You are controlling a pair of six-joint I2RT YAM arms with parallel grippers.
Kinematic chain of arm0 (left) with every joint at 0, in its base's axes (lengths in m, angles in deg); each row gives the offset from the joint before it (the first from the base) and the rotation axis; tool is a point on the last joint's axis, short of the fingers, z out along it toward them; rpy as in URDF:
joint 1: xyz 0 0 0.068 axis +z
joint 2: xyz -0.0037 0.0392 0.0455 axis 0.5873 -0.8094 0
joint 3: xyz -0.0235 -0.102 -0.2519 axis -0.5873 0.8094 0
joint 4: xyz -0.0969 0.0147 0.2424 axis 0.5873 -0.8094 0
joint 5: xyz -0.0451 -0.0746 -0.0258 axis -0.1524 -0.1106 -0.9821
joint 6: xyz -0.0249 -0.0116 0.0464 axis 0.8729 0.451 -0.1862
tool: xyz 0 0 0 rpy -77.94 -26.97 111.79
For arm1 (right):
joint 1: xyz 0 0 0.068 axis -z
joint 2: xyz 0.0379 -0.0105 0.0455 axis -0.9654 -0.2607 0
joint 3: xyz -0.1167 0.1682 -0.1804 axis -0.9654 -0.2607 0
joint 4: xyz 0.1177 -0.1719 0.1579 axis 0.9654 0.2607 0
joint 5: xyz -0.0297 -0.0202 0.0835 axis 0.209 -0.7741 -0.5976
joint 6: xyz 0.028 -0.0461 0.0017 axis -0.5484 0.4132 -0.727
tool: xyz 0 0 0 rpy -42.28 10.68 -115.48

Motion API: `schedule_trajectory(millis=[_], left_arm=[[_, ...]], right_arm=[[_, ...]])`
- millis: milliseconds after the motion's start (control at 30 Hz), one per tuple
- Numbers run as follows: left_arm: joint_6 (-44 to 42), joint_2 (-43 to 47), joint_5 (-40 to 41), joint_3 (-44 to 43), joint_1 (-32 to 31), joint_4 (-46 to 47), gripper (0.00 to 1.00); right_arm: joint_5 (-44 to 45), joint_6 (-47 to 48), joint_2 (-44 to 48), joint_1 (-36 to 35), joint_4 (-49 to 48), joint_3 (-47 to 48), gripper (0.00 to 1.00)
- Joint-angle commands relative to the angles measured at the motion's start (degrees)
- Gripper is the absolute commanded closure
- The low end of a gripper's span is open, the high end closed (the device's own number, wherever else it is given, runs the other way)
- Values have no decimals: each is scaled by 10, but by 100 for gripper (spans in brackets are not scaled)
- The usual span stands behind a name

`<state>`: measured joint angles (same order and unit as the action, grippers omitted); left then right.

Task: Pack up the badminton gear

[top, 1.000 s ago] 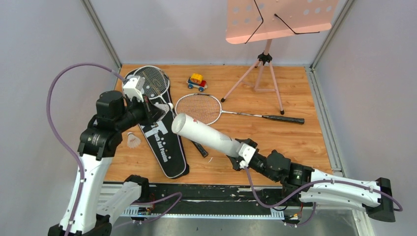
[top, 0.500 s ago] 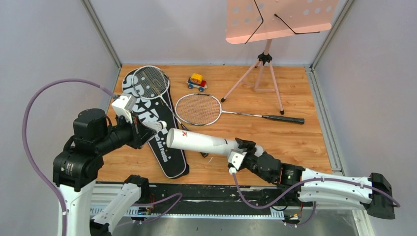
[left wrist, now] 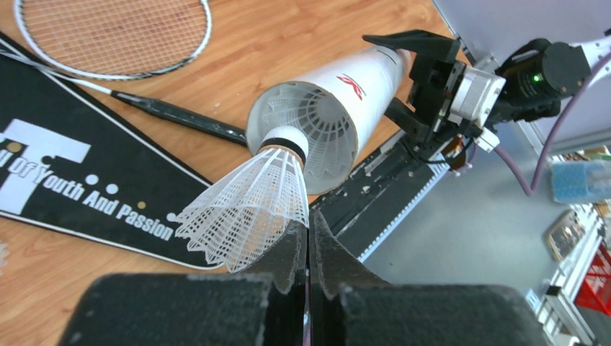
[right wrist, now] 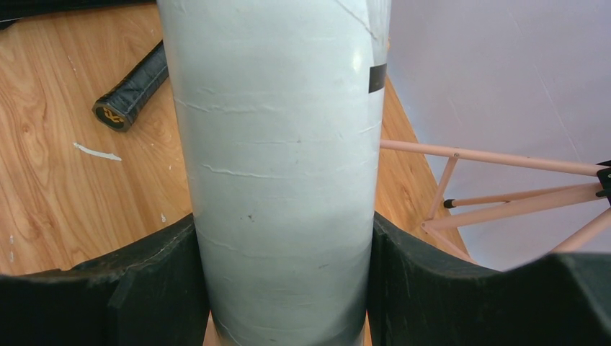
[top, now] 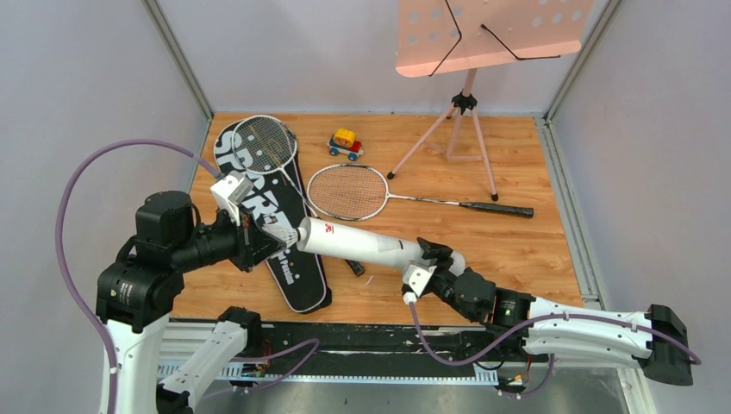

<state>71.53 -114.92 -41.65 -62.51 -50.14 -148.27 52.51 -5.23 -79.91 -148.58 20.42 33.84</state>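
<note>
At the mouth of the smooth tube (left wrist: 360, 94) — a lattice-skirted shuttlecock (left wrist: 248, 209).

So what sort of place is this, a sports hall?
Probably a robot test booth, not a hall: left arm and right arm bolted at a wooden table's edge, grey walls close around, a toy car near a racket.

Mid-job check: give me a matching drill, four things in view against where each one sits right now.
Things:
1. shuttlecock
2. white tube
3. black bag
4. toy car

Places:
A. clamped in the right gripper
B. flat on the table, a racket lying on it
C. pinched in the left gripper
D. standing free, toward the back

Pairs: 1-C, 2-A, 3-B, 4-D
</note>
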Motion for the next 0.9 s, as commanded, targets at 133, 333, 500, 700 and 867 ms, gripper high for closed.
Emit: schedule_trajectory(millis=[133, 333, 500, 700, 867], left_arm=[[-13, -4, -88, 23, -3, 31, 100], [-5, -9, -118, 45, -3, 58, 100], [16, -11, -150, 79, -3, 107, 100], [29, -10, -168, 111, -3, 138, 100], [56, 0, -196, 144, -3, 181, 100]], right_arm=[[-8, 5, 9, -2, -58, 1, 77], [-32, 15, 15, -10, -67, -6, 78], [-41, 22, 18, -15, -90, -16, 78], [-50, 25, 23, -18, -107, -23, 79], [-59, 29, 17, -18, -139, -30, 79]])
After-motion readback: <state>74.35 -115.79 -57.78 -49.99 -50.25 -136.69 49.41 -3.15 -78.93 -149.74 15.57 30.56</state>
